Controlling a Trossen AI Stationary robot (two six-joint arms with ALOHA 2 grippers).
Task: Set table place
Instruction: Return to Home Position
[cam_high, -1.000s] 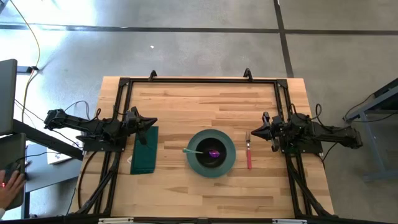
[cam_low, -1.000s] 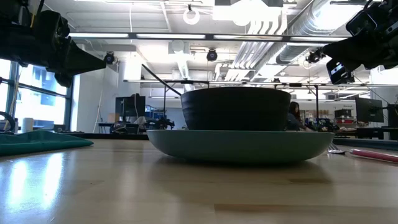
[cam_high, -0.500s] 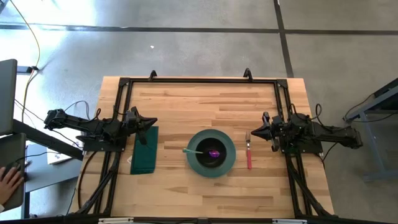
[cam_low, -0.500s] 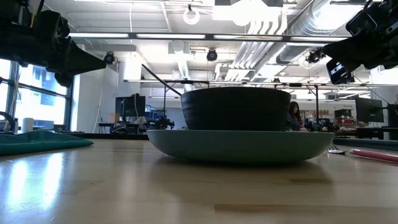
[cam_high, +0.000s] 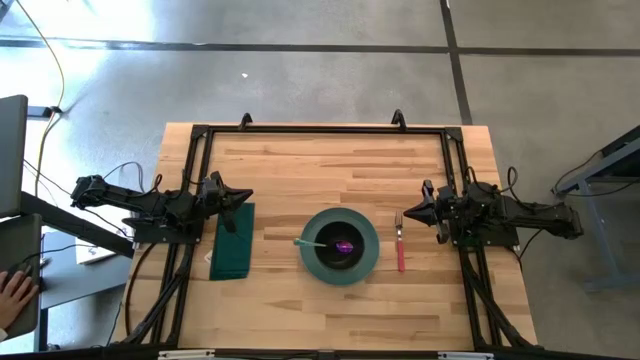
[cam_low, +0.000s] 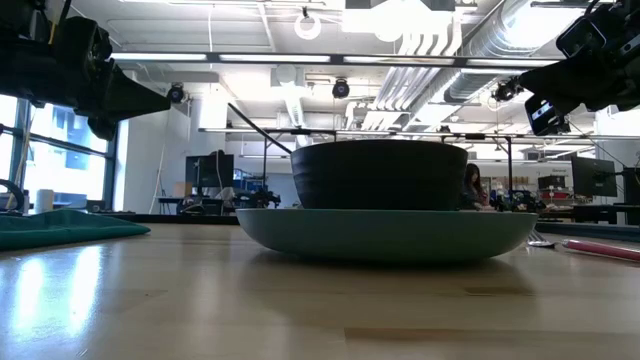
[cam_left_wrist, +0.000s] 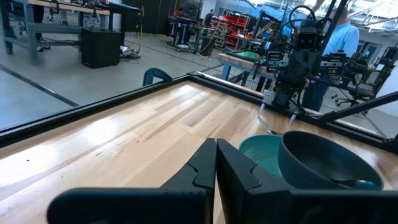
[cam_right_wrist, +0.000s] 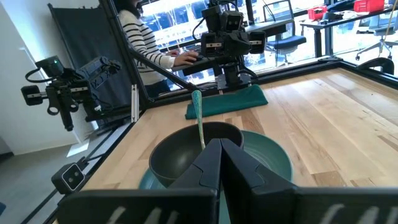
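The light wooden bench (cam_high: 300, 160) lies between the two arms; the left hand (cam_high: 243, 197) hangs at its left side, at one end of a green cloth (cam_high: 232, 250), fingers pressed together and holding nothing; the right hand (cam_high: 414, 210) hangs at the right side, also closed and empty; a teal plate (cam_high: 340, 279) near the middle carries a black bowl (cam_high: 355, 233) with a pale spoon (cam_high: 308, 242) resting in it; a red fork (cam_high: 401, 252) lies just right of the plate.
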